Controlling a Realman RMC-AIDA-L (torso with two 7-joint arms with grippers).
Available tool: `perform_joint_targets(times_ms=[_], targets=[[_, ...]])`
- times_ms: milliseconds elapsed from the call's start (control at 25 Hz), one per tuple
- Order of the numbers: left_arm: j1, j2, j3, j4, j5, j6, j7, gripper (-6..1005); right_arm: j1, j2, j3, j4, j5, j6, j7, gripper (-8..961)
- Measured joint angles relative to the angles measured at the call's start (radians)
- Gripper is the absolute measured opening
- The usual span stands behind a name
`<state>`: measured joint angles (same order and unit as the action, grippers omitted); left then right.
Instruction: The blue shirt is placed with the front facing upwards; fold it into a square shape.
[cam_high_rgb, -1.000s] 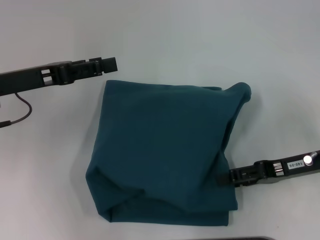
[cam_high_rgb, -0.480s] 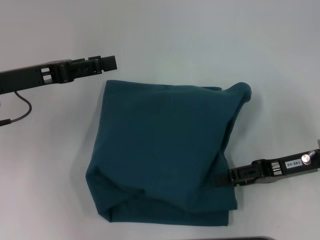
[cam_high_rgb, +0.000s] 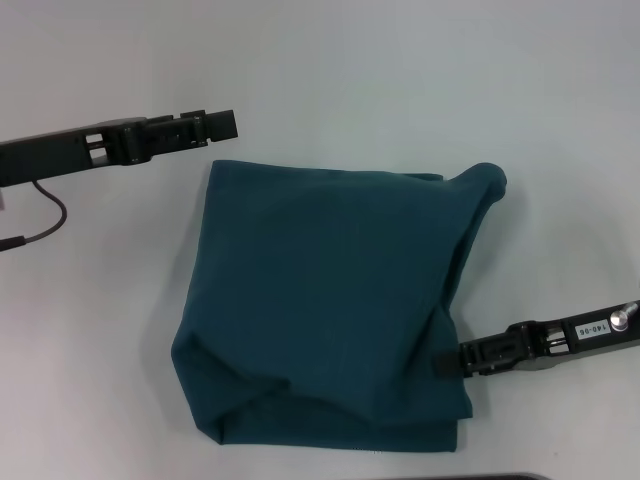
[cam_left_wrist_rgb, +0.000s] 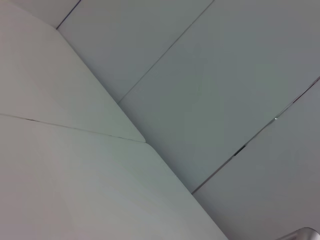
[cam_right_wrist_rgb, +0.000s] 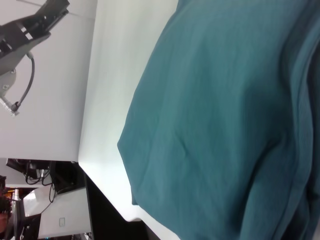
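The dark teal-blue cotton shirt (cam_high_rgb: 330, 300) lies folded, roughly square, mid-bench, its right edge touching the right hand (cam_high_rgb: 448, 360), whose grip I cannot tell, while the left hand (cam_high_rgb: 222, 126), likewise unclear, hovers just beyond the far-left corner.

left claw (cam_high_rgb: 222, 126) raised (far side) | right claw (cam_high_rgb: 446, 361) low

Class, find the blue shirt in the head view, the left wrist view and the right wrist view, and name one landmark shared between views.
Head view: the blue shirt lies folded at the centre of the white table, plain side up.
Left wrist view: not in it; only pale panels show.
Right wrist view: the shirt fills most of the picture.
Shared landmark: the left gripper, beyond the shirt's far left corner, also shows in the right wrist view.
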<state>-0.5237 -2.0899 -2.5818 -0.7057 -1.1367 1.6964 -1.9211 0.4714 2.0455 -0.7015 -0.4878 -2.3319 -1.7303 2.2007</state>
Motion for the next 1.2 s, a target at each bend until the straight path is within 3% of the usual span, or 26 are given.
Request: perform_joint_targets(times_ms=[840,1040,1160,1200], targets=[[0.004,0.001,0.0,0.0,0.0,0.001,0.007,908,0.02,0.026,-0.007,0.011,-0.004,0.03,-0.019,562],[0.004,0.001,0.0,0.0,0.0,0.0,0.008,908,0.025,0.024,-0.007,0.024,-0.004,0.03,-0.022,364],[0.004,0.001,0.0,0.0,0.0,0.0,0.008,908,0.028,0.025,-0.009,0.026,-0.005,0.03,-0.019,132],[0.004,0.001,0.0,0.0,0.0,0.0,0.008,908,0.028,0.025,-0.009,0.026,-0.005,0.028,-0.019,112]])
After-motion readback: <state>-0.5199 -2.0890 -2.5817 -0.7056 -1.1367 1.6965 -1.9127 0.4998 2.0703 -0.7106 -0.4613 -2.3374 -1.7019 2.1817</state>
